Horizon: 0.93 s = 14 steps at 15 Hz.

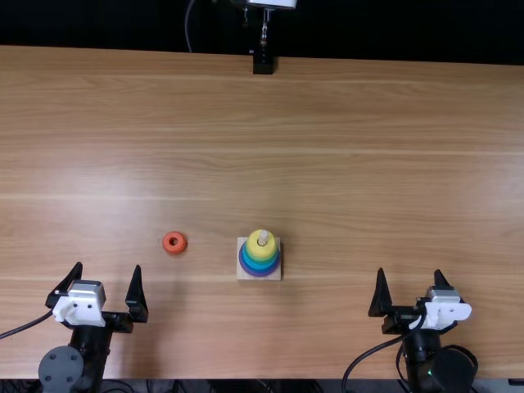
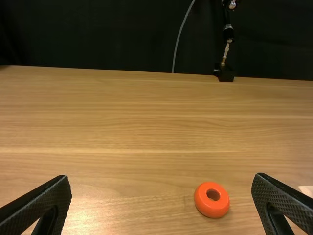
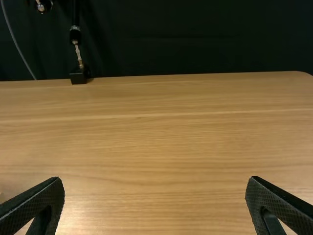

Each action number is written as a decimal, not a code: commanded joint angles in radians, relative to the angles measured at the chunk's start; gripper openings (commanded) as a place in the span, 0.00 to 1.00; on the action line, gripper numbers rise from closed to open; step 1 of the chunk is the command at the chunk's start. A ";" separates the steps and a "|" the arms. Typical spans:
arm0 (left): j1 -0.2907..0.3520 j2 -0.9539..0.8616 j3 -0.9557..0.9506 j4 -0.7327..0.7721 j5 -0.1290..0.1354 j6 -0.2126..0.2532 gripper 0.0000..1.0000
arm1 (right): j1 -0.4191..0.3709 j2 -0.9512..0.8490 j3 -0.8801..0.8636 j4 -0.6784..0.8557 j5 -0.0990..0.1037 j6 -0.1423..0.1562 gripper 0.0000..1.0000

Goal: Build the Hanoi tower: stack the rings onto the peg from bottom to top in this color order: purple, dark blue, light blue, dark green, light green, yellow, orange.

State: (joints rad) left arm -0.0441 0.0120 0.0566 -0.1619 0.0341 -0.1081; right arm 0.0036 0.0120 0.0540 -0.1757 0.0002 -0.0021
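In the top view my left gripper (image 1: 110, 274) stands open near the table's front edge, and my right gripper (image 1: 411, 282) is open farther right. An orange ring (image 1: 173, 242) lies flat on the table, up and right of the left gripper. Right of it a square wooden base (image 1: 243, 274) holds stacked rings: yellow (image 1: 256, 248) on top, a blue-green one (image 1: 247, 259) beneath, purple (image 1: 260, 273) lowest; the peg's tip (image 1: 263, 235) pokes out. In the left wrist view the orange ring (image 2: 212, 199) appears beyond the left gripper (image 2: 164, 203). The right gripper (image 3: 152, 205) has nothing between its fingers.
A black stand (image 1: 263, 63) with a metal rod is at the table's far edge. Cables run from both arms at the near edge. A corner of the wooden base (image 2: 307, 190) shows at the left wrist view's edge. The wooden table (image 1: 368, 164) spreads around the rings.
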 commanded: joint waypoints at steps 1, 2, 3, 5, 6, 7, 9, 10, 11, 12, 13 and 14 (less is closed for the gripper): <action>0.004 -0.012 -0.057 -0.018 0.010 0.007 1.00 | -0.005 -0.012 -0.037 -0.068 0.011 -0.009 1.00; 0.004 -0.012 -0.057 -0.018 0.010 0.007 1.00 | -0.005 -0.012 -0.037 -0.078 0.011 -0.007 1.00; 0.004 -0.012 -0.057 -0.018 0.010 0.007 1.00 | -0.005 -0.012 -0.037 -0.078 0.011 -0.007 1.00; 0.004 -0.012 -0.057 -0.018 0.010 0.007 1.00 | -0.005 -0.012 -0.037 -0.078 0.011 -0.007 1.00; 0.004 -0.012 -0.057 -0.018 0.010 0.007 1.00 | -0.005 -0.012 -0.037 -0.078 0.011 -0.007 1.00; 0.004 -0.012 -0.057 -0.018 0.010 0.007 1.00 | -0.002 -0.012 -0.037 -0.078 0.011 -0.007 1.00; 0.004 -0.012 -0.057 -0.018 0.010 0.007 1.00 | -0.005 -0.012 -0.037 -0.078 0.011 -0.007 1.00; 0.004 -0.012 -0.057 -0.018 0.010 0.007 1.00 | -0.002 -0.012 -0.037 -0.078 0.011 -0.007 1.00; 0.004 -0.012 -0.057 -0.018 0.010 0.007 1.00 | -0.002 -0.012 -0.037 -0.078 0.011 -0.007 1.00; 0.004 -0.012 -0.057 -0.018 0.010 0.007 1.00 | -0.002 -0.012 -0.037 -0.078 0.011 -0.007 1.00; 0.004 -0.012 -0.057 -0.018 0.006 0.007 1.00 | -0.005 -0.012 -0.037 -0.078 0.011 -0.007 1.00; 0.004 -0.012 -0.057 -0.018 0.005 0.007 1.00 | -0.002 -0.012 -0.037 -0.078 0.011 -0.007 1.00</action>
State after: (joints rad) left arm -0.0441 0.0116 0.0566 -0.1616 0.0330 -0.1081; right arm 0.0040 0.0120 0.0540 -0.1783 0.0002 -0.0029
